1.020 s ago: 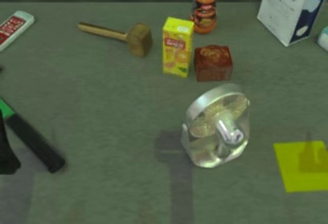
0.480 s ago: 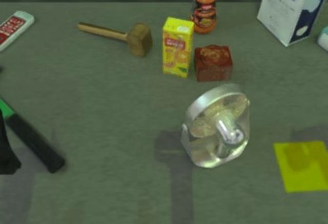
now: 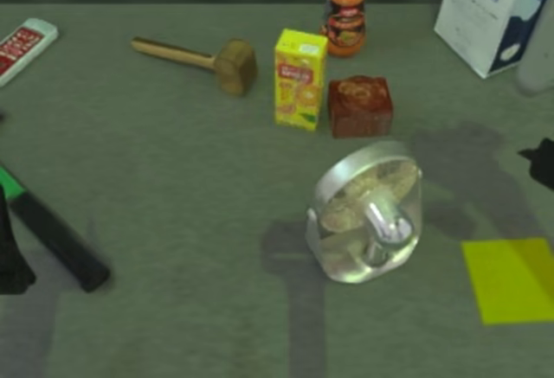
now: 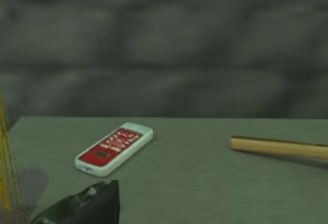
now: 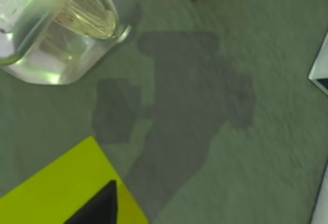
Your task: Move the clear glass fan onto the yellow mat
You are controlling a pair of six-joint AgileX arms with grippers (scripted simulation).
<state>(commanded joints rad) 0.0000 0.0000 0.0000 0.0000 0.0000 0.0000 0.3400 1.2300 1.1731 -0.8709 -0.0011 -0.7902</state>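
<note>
The clear glass fan (image 3: 368, 214) stands upright right of the table's middle, its silvery rim and shiny hub facing the front; the right wrist view catches it at one corner (image 5: 61, 24). The yellow mat (image 3: 511, 278) lies flat at the front right, apart from the fan, and shows again in the right wrist view (image 5: 61, 188). My right gripper (image 3: 543, 162) pokes in at the right edge, above the table, behind the mat and right of the fan. My left gripper (image 3: 82, 265) rests parked at the left edge.
Behind the fan stand a yellow juice carton (image 3: 299, 80), a red-brown box (image 3: 359, 105) and an orange sauce bottle (image 3: 345, 15). A wooden mallet (image 3: 221, 60) lies at the back left, a red-and-white remote (image 3: 24, 45) at the far left, a milk carton (image 3: 489, 15) at the back right.
My right arm has come into the top view at the right edge. Its shadow has slid off the mat toward the back, onto the table right of the fan. The fan has not moved.
</note>
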